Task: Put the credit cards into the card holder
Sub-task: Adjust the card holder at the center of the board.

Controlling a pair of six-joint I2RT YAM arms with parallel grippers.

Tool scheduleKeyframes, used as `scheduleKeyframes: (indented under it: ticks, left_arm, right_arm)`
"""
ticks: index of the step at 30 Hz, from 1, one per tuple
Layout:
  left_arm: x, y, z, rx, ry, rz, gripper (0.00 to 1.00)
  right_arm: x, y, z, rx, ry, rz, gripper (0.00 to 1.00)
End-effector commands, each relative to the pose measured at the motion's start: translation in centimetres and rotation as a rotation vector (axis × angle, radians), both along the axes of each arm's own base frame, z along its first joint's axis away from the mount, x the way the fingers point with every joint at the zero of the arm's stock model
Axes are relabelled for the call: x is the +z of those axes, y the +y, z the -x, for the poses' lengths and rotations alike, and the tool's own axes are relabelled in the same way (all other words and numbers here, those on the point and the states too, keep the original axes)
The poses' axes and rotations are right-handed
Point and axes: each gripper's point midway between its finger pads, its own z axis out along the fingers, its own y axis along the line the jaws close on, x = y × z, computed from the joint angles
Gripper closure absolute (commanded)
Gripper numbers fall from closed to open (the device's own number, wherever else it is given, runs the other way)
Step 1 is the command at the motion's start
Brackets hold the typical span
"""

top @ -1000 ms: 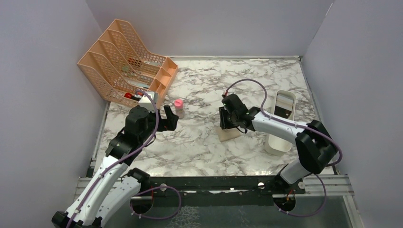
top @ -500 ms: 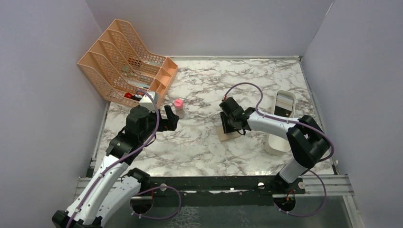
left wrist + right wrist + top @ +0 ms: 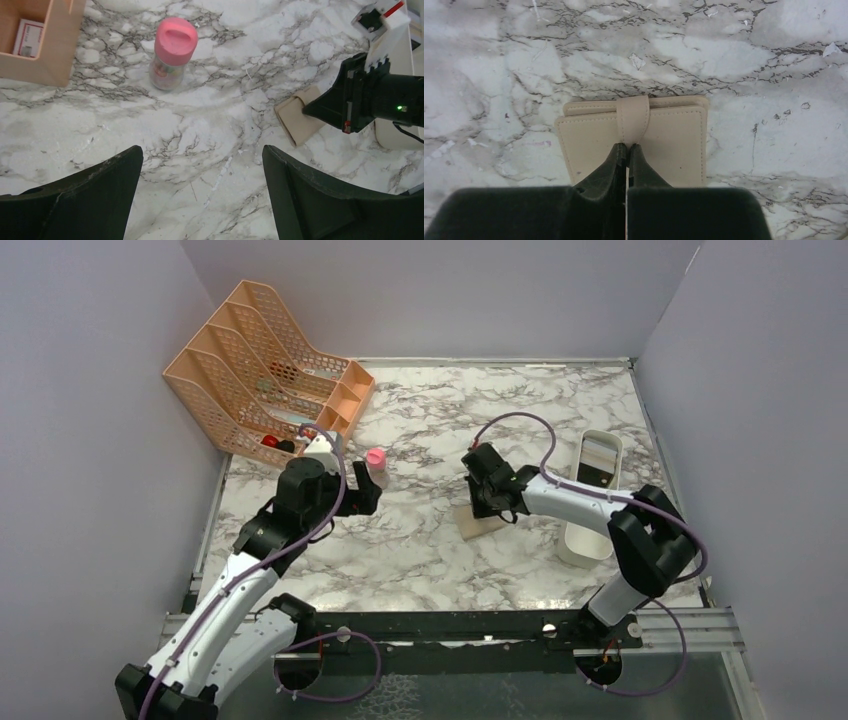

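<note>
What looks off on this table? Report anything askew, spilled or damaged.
Nothing spilled or damaged. The card holder lies flat with its tab folded over the edge, the right gripper shut at that tab; the pink-capped bottle stands upright.

Shut right hand (image 3: 627,150); kept left hand (image 3: 201,152) open.
Closed from part-open to fingertips meeting at snap tab (image 3: 633,117) of card holder (image 3: 674,145); kept left hand open near pink-capped bottle (image 3: 170,52) ahead.
</note>
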Motion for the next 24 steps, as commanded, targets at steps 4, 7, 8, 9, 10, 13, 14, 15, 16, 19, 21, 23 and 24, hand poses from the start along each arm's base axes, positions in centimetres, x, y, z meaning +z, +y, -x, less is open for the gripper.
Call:
scheduleKeyframes:
  ticks: [4, 7, 8, 9, 10, 13, 14, 15, 16, 19, 21, 23, 24]
  left_arm:
    - [0.5, -3.6, -0.6, -0.105, 0.082, 0.117, 0.12]
    - [1.1, -5.4, -0.5, -0.193, 0.108, 0.163, 0.16]
    - [1.2, -6.0, -0.3, -0.228, 0.117, 0.177, 0.17]
    - [1.2, -6.4, -0.1, -0.252, 0.124, 0.187, 0.18]
    - [1.1, -6.7, 0.0, -0.270, 0.133, 0.193, 0.20]
    - [0.3, -7.5, 0.6, -0.321, 0.152, 0.214, 0.29]
    - [-0.3, -7.7, 0.8, -0.330, 0.163, 0.226, 0.30]
    - [-0.8, -7.8, 0.8, -0.337, 0.162, 0.233, 0.31]
    - [-1.3, -7.9, 0.9, -0.346, 0.158, 0.233, 0.31]
    - [-2.2, -7.9, 0.7, -0.342, 0.157, 0.228, 0.31]
    - [-2.1, -8.1, 0.6, -0.342, 0.162, 0.241, 0.31]
    - [-1.8, -8.6, 0.6, -0.369, 0.154, 0.257, 0.31]
    - [-1.5, -9.1, 0.7, -0.408, 0.128, 0.263, 0.31]
  right_arm:
    - [7.1, 2.5, 0.3, -0.028, -0.088, -0.243, 0.99]
    - [9.7, 2.9, 0.8, -0.045, -0.119, -0.343, 0.99]
    - [10.6, 3.0, 0.9, -0.050, -0.128, -0.370, 0.99]
    - [11.3, 3.0, 1.1, -0.054, -0.135, -0.392, 0.99]
    - [12.1, 3.1, 1.2, -0.052, -0.145, -0.416, 0.99]
    - [14.4, 4.3, 2.3, 0.059, -0.162, -0.498, 0.99]
    - [14.9, 4.5, 2.7, 0.080, -0.158, -0.510, 0.99]
    - [15.4, 4.4, 3.0, 0.086, -0.154, -0.518, 0.99]
    - [15.9, 4.2, 3.2, 0.080, -0.154, -0.523, 0.99]
    - [17.6, 4.1, 3.9, 0.086, -0.177, -0.576, 0.99]
    - [18.6, 4.4, 4.8, 0.099, -0.161, -0.636, 0.99]
    - [20.2, 5.3, 6.3, 0.163, -0.135, -0.714, 0.99]
    - [20.8, 5.6, 7.1, 0.188, -0.121, -0.759, 0.99]
